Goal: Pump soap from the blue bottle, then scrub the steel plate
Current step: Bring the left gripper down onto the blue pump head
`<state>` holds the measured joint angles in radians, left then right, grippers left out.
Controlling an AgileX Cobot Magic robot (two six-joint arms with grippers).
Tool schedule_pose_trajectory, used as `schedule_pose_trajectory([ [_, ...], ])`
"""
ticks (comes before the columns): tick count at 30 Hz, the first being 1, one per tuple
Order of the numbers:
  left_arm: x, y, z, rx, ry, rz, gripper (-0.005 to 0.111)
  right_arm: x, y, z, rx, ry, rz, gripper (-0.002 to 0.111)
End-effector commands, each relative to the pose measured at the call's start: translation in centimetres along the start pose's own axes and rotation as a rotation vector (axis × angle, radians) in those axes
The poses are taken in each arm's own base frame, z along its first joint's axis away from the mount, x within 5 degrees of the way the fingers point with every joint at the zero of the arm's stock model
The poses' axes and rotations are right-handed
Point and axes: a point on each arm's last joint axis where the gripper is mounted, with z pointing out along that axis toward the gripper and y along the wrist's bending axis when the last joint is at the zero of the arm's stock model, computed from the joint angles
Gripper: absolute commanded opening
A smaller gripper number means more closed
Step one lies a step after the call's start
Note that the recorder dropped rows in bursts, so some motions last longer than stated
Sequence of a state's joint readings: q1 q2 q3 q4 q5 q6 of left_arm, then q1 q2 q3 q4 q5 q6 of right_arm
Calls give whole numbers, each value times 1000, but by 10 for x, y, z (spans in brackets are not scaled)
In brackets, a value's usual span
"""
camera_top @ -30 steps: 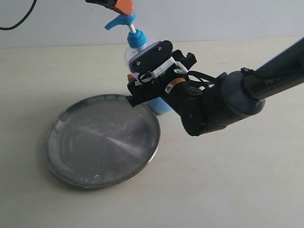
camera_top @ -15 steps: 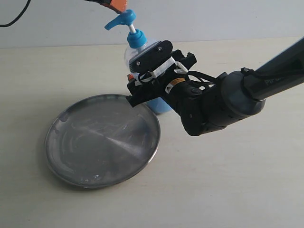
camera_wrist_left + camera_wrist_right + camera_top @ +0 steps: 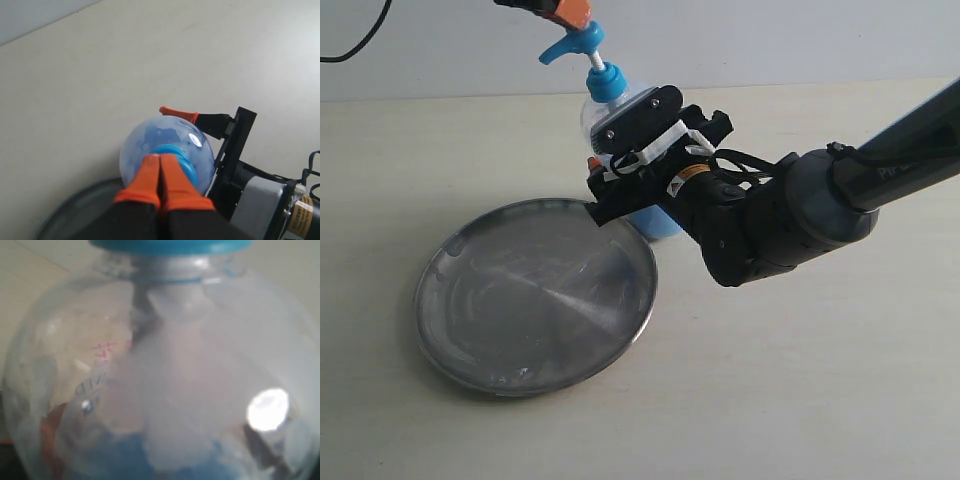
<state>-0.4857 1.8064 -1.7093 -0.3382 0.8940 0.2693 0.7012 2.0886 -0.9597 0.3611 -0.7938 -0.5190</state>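
The tall, clear plastic blue bottle (image 3: 596, 110) stands on the pale tabletop (image 3: 820, 380) just beyond the far right rim of the large, round, shiny steel plate (image 3: 470, 300). The right gripper (image 3: 605, 170) brackets the bottle's body with fingers spread wide on either side, and it looks like a hold. The left gripper (image 3: 568, 10) hangs over the bright blue pump head (image 3: 575, 45) with its orange fingers pressed together. Whether they touch the pump head cannot be told.

The main risk is the press itself. Two closed fingertips make a narrow point on a small, rounded pump top, so a push that is slightly off-centre could slide off or lever the bottle sideways. The round, slick bottle could also twist or slip in the right fingers.

The spout points left toward the plate's far rim. If it sits short of that rim, the light blue soap (image 3: 658, 222) would land on the tabletop and leave the plate dry.
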Motion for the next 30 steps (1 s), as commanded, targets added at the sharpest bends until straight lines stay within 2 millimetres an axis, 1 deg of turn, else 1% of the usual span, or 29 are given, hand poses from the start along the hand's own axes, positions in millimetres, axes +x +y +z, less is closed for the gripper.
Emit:
schedule_pose_trajectory([
  [1,3,-3,1,18,40,-8,0,-10,-2,0,12,-65,-17,0],
  [17,5,-3,2,23,62,-8,0,-10,-2,0,10,-66,-19,0],
  [23,10,-1,11,31,103,-16,0,-10,-2,0,9,-67,-20,0],
  [30,17,2,28,41,175,-25,0,-10,-2,0,8,-67,-21,0],
])
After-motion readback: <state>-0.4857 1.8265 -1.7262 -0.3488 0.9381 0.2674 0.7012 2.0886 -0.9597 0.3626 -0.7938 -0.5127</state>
